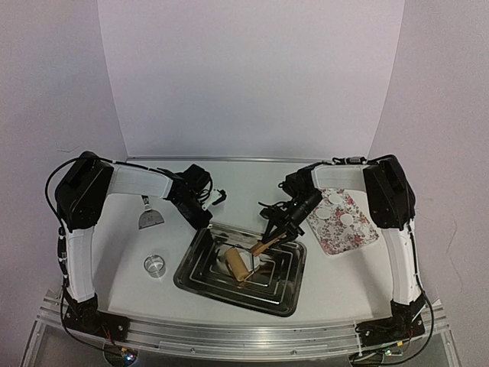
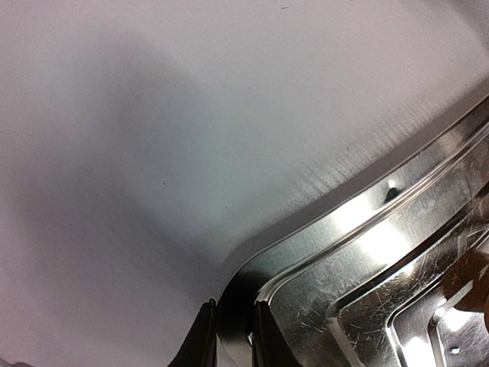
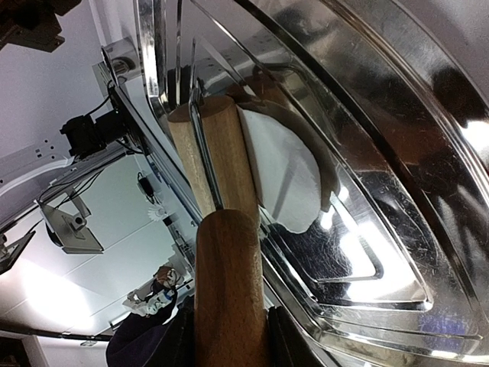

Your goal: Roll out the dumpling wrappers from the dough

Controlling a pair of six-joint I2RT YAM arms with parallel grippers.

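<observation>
A steel tray (image 1: 229,293) lies at the table's middle. In it a flat white dough sheet (image 3: 284,177) rests partly under a wooden rolling pin (image 1: 238,264). My right gripper (image 1: 276,229) is shut on the pin's wooden handle (image 3: 229,290), which fills the gap between its fingers (image 3: 172,344). My left gripper (image 1: 205,222) is at the tray's far left corner, shut on the tray rim (image 2: 233,306). Several dumpling wrappers (image 1: 347,219), small white discs, lie on a floral plate (image 1: 336,238) at the right.
A clear ring cutter (image 1: 155,265) stands left of the tray. A metal scraper (image 1: 150,219) lies farther back on the left, beside the left arm. A white backdrop closes off the far edge.
</observation>
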